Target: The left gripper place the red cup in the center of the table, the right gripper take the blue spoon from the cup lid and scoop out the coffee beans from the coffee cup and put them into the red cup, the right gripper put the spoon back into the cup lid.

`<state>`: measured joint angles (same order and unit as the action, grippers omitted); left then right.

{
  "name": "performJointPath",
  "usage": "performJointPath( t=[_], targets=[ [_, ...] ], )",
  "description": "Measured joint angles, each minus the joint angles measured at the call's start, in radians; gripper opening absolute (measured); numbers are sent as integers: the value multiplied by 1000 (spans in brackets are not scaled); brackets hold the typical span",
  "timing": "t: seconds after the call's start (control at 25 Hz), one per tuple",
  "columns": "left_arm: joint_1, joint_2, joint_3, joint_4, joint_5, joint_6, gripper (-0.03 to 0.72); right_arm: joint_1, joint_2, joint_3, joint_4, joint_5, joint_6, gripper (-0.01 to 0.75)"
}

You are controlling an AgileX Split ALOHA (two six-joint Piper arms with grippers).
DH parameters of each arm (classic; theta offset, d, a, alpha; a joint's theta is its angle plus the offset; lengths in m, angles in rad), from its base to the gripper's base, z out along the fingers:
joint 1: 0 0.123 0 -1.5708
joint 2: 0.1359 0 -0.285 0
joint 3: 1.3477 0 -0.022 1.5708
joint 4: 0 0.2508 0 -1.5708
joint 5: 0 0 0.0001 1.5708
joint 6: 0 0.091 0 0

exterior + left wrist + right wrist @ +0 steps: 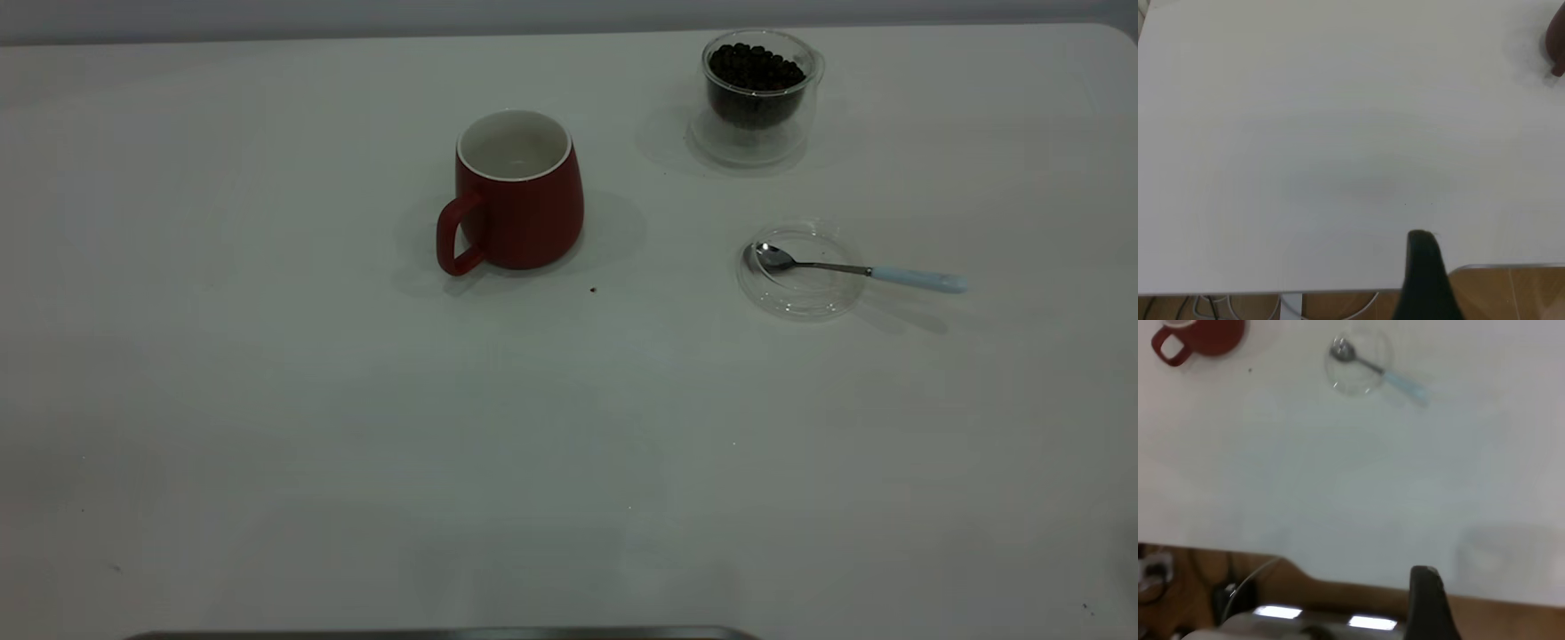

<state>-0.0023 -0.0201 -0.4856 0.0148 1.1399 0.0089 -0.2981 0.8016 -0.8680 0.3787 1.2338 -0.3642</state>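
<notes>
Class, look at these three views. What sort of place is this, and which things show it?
Probably a robot test bench, not a kitchen: a bare white table, loose cables below its edge, and only staged props, a red cup, a spoon and a coffee cup.

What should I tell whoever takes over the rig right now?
Left gripper: back at the table's near edge, holding nothing; one finger shows, so open or shut can't be told. Right gripper: same, at its near edge.
Red cup stands upright mid-table, no beans visible inside. Spoon lies with its bowl in the lid, handle sticking out over the rim. Glass cup behind it is full of beans.
Done: the red cup looks placed.
Left: take the spoon, scoop beans into the red cup, return the spoon.
</notes>
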Motion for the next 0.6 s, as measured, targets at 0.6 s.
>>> performJointPath(
  t=[0.6],
  targets=[
    [0,0,0,0,0,-1,586,210,-541,290,-5,-69,-80,454]
  ],
)
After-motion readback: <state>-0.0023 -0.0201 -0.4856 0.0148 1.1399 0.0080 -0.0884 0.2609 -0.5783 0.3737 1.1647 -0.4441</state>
